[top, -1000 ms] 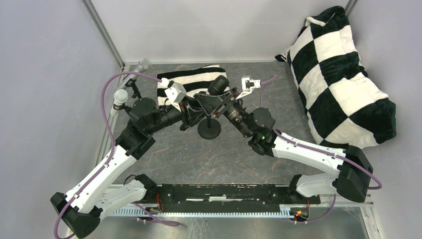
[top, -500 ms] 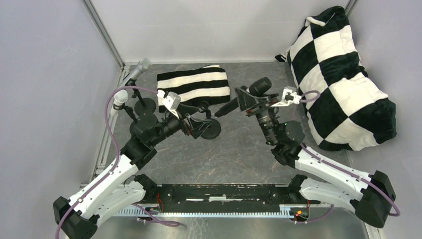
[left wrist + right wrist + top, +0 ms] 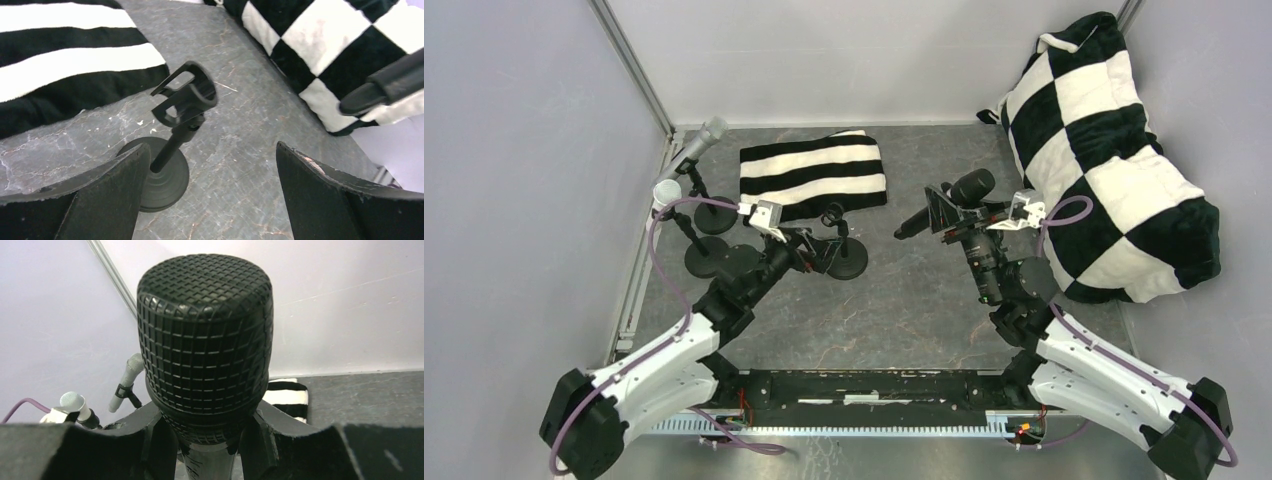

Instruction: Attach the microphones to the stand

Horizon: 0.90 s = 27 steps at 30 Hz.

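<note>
The black microphone (image 3: 954, 200) is held above the table, and my right gripper (image 3: 952, 213) is shut on its body just below the mesh head (image 3: 206, 340). The jaws of that gripper (image 3: 207, 440) press both sides. An empty black stand (image 3: 844, 255) sits at centre with its clip (image 3: 187, 95) unoccupied. My left gripper (image 3: 809, 252) is open just near-left of it, with its fingers (image 3: 100, 200) wide and nothing between them. The silver-grey microphone (image 3: 702, 140) and the white microphone (image 3: 667, 192) sit clipped in stands at far left.
A black-and-white striped cloth (image 3: 814, 175) lies behind the empty stand. A large checkered pillow (image 3: 1114, 150) fills the right side. Grey enclosure walls and a metal corner post (image 3: 634, 70) bound the table at left and back.
My left gripper opened and came down toward the empty stand. My right arm carried the black microphone rightward, away from the stand.
</note>
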Available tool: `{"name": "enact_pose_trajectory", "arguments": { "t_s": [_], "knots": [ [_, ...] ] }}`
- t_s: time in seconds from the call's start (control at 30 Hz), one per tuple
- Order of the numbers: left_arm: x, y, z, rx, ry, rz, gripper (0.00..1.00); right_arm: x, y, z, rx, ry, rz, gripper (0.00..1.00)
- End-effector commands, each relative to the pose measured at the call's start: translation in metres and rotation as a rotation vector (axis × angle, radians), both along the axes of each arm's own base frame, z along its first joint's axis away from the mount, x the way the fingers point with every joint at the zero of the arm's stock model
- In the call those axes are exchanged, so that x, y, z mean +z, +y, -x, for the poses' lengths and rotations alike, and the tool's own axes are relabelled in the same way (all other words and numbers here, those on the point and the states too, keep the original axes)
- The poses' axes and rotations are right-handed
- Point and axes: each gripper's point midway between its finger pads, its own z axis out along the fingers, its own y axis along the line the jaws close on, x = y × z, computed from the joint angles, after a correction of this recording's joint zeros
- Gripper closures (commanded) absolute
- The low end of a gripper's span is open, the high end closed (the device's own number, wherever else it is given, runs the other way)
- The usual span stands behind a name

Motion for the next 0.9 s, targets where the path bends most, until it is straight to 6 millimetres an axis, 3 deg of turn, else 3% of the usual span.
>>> {"name": "enact_pose_trajectory", "arguments": {
  "t_s": [0.0, 0.3, 0.6, 0.87],
  "knots": [
    [0.007, 0.001, -0.022, 0.086, -0.057, 0.090, 0.00, -0.003, -0.009, 0.001, -0.043, -0.017, 0.061, 1.00],
    [-0.007, -0.015, -0.039, 0.077, -0.072, 0.140, 0.02, -0.009, -0.010, 0.002, -0.045, -0.012, 0.097, 1.00],
    [0.004, -0.008, -0.052, 0.160, -0.031, 0.300, 0.00, -0.011, -0.006, 0.001, -0.034, 0.004, 0.093, 1.00],
    [-0.007, -0.012, -0.070, 0.194, 0.085, 0.395, 0.00, -0.009, -0.007, 0.001, -0.034, 0.009, 0.088, 1.00]
  ]
}}
